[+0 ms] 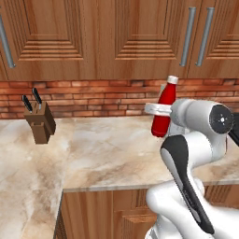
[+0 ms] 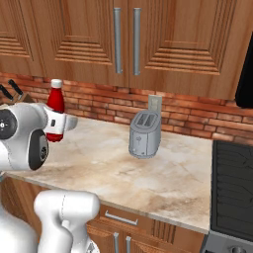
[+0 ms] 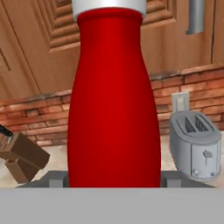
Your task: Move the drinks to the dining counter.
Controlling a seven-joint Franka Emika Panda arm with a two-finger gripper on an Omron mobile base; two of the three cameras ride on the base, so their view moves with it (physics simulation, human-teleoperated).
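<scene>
A slim red bottle with a white cap stands upright over the marbled worktop, close to the brick wall. My gripper is shut on the bottle's body, one finger on each side. From the right base view the red bottle rises above the gripper. In the hand view the bottle fills the middle, with the fingers pressed against its lower sides. Its base shows in both base views, but I cannot tell whether it touches the worktop. The dining counter is out of view.
A wooden knife block stands left of the bottle near the wall. A silver toaster sits to the right on the worktop. A dark stove borders the worktop's right end. Wooden wall cabinets hang above.
</scene>
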